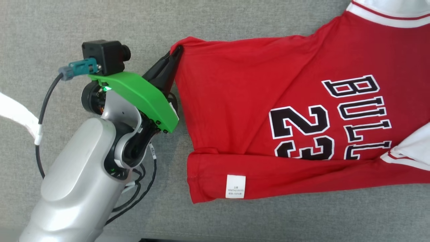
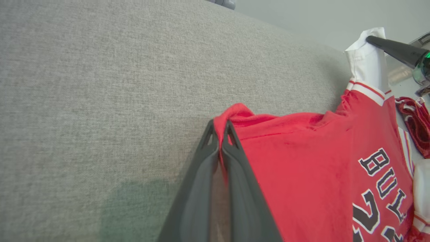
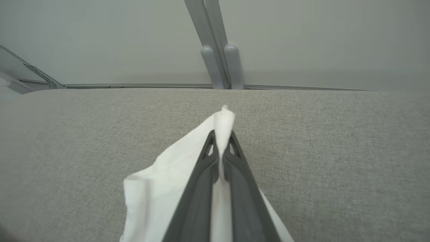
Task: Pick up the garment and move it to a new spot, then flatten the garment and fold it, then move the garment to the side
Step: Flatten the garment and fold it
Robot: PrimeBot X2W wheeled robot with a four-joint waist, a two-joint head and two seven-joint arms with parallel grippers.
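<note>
Jersey (image 1: 252,101), red with white trim and black "BULLS 23" lettering, lies spread over the grey fabric surface (image 1: 100,20). It takes up the middle and right of the head view and runs off its right edge.

At the lower left of that view the pale left arm (image 1: 77,181) rises, with a green bracket (image 1: 141,97) at its wrist. Just right of the bracket, the left gripper (image 1: 175,55) has its two dark fingers pressed together on the jersey's upper left corner, which peaks up a little where it is pinched. The left wrist view shows the same hold, with red cloth squeezed between the tips and no gap.

Further right, along the lower edge of the head view, a band of the jersey is turned over onto itself, and a white care label (image 1: 235,186) faces up. At the far right, white parts of the shirt show at the upper and lower corners.

The right gripper (image 3: 221,136) is likewise clamped tight on white cloth, a tuft of which pokes past its tips. In the upper right of the left wrist view, that white cloth joins the jersey's trim.

With both claws holding the jersey and most of it lying smooth, I judge that flattening is under way. The turned-over lower band may be a first fold or only a stray flap; I cannot tell which. The proper folding and the move to the side look undone.
</note>
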